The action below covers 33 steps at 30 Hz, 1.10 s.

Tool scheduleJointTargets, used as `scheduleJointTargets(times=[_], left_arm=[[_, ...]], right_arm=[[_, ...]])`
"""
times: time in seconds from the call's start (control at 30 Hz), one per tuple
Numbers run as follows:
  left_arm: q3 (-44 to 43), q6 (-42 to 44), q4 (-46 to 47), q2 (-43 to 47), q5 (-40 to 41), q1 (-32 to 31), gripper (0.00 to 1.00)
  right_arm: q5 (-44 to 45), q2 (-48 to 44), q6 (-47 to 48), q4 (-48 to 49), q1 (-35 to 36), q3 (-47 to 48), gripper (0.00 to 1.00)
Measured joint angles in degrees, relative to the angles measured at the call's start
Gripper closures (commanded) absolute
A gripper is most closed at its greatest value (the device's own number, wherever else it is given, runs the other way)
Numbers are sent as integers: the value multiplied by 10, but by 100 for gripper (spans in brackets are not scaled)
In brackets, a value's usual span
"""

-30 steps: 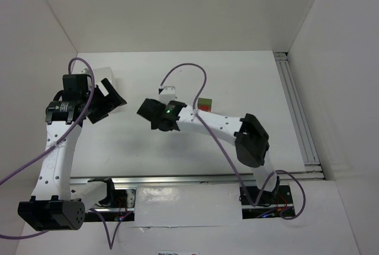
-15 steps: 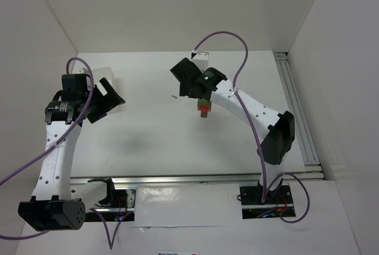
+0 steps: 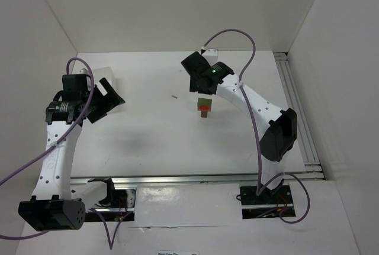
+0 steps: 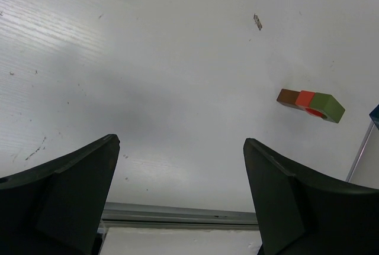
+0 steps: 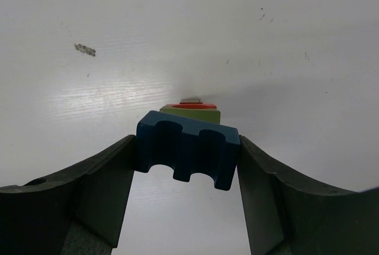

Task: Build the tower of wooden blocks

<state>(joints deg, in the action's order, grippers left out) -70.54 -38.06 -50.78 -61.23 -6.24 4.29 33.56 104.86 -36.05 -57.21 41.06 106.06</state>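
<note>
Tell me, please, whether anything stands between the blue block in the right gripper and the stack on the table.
Nothing visible does. The right gripper holds the blue block close to the stack, whose green top block is uncovered.

free: you have open table [image 3: 148,131] between left gripper [image 4: 180,141] and block stack [image 4: 310,105] | blocked: right gripper [image 5: 185,169] with blue block [image 5: 186,145] hangs close against that stack
</note>
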Motion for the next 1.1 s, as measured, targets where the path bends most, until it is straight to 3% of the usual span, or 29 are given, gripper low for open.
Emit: scheduleJointTargets(times=[1.1], left_arm=[[5,-1,13,0,-7,0,1]], right_arm=[[-106,10,30,16,-59,-39,30]])
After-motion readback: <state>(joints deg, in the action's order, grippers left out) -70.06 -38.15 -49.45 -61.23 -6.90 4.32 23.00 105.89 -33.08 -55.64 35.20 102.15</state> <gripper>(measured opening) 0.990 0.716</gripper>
